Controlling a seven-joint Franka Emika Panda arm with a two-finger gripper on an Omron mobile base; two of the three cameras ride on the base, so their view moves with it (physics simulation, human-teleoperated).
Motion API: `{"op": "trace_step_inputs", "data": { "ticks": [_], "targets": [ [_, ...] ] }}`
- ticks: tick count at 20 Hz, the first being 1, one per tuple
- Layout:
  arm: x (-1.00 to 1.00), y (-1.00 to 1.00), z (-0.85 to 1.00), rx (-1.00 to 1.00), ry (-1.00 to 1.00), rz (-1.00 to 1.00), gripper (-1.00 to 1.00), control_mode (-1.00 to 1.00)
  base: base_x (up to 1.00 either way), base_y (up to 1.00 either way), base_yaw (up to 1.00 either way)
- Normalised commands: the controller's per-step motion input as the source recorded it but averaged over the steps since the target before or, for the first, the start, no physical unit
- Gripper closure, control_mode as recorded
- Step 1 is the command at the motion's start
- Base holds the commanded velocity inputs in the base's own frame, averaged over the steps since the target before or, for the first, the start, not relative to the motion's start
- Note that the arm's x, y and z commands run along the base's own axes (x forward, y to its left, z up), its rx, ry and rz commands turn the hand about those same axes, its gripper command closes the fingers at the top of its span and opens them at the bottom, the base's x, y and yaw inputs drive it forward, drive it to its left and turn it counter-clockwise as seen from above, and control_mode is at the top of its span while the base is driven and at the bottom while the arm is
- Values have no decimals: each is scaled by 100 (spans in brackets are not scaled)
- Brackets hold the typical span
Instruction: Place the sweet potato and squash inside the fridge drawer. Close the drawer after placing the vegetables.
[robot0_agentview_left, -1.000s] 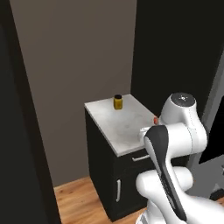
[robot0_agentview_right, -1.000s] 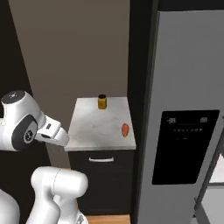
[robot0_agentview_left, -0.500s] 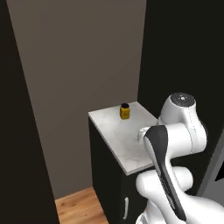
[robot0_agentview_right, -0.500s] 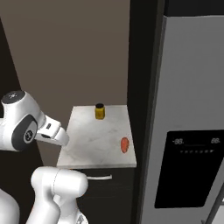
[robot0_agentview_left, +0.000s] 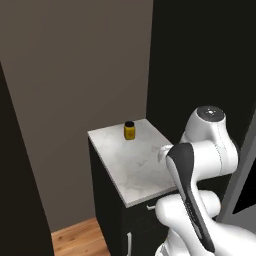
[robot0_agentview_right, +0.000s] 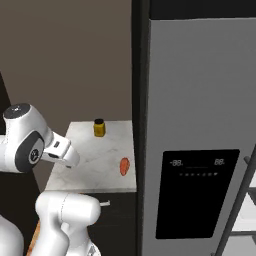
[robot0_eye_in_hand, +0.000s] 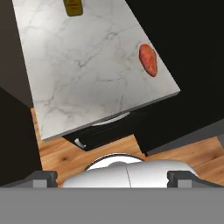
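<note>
The sweet potato (robot0_eye_in_hand: 148, 60), orange-red and oblong, lies near the right edge of a white marble counter (robot0_eye_in_hand: 83, 70). It also appears on the counter (robot0_agentview_right: 85, 165) as the sweet potato (robot0_agentview_right: 124, 166), close to the fridge's side. My gripper (robot0_eye_in_hand: 112, 178) hangs high above the counter's front edge, open, with its dark fingertips (robot0_eye_in_hand: 41, 177) wide apart and nothing between them. The squash and the fridge drawer are out of view.
A small yellow jar (robot0_agentview_right: 99, 128) with a dark lid stands at the back of the counter, seen also as the jar (robot0_agentview_left: 129, 131) and the jar (robot0_eye_in_hand: 73, 6). A tall grey fridge (robot0_agentview_right: 195, 100) with a black dispenser panel (robot0_agentview_right: 197, 192) rises right of the counter. Wooden floor (robot0_eye_in_hand: 65, 153) lies below.
The whole picture has shifted in both base views, so the camera has moved with the base. The counter and fridge now look nearer. The gripper stays open.
</note>
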Motion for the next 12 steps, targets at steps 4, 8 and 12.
{"op": "trace_step_inputs", "data": {
  "ticks": [4, 8, 12],
  "targets": [
    [0, 0, 0, 0, 0, 0, -100, 100, 33, -2, 0],
    [36, -46, -4, 4, 3, 0, -100, -100, 8, -6, 0],
    [64, -78, -5, 7, 8, 0, -100, -100, 0, 0, 0]
  ]
}}
